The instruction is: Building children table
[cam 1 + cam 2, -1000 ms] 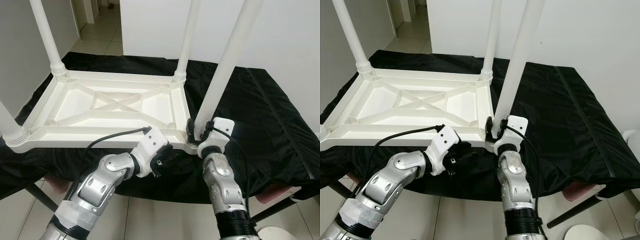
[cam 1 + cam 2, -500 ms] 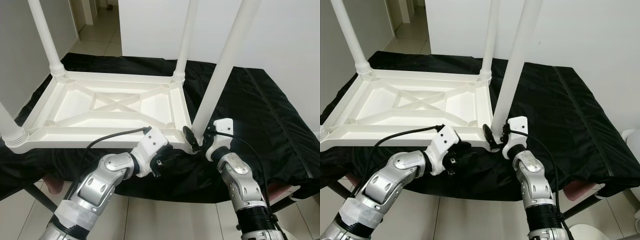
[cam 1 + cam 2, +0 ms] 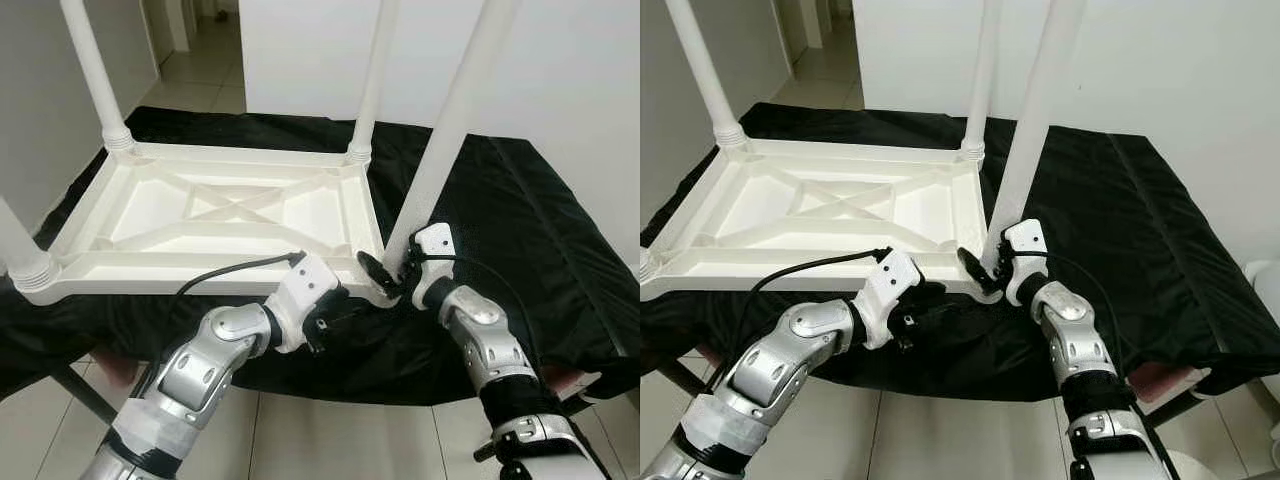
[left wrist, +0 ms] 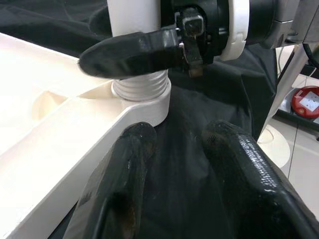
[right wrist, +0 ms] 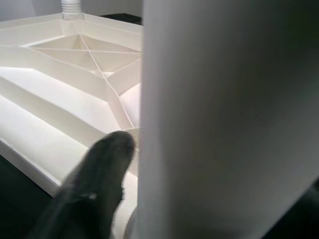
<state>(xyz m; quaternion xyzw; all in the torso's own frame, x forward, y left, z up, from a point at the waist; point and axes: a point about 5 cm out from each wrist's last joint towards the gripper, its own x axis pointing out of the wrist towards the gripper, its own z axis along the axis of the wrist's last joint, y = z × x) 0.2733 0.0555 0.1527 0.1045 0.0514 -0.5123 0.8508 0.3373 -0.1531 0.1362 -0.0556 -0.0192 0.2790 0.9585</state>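
The white plastic children's table [image 3: 230,205] lies upside down on a black cloth, legs pointing up. My right gripper [image 3: 387,272] is at the foot of the near right leg [image 3: 445,140], shut on it just above the threaded collar [image 4: 142,92]. One of its fingers [image 4: 129,52] crosses the leg's front. In the right wrist view the leg [image 5: 224,119] stands against a finger [image 5: 104,164]. My left gripper [image 3: 335,312] hovers low over the cloth by the table's near right corner. It is open, with only cloth between the fingers [image 4: 124,169].
Three other legs stand at the far left [image 3: 95,70], far right [image 3: 372,80] and near left [image 3: 20,250] corners. The black-draped work table [image 3: 520,200] extends to the right, a white wall behind it. A hallway [image 3: 195,40] opens at the far left. A red and white object [image 4: 309,102] lies on the tiled floor.
My right wrist has swung from under the leg's foot round to its right side, the fingers staying at the leg's base. The left arm has not moved.
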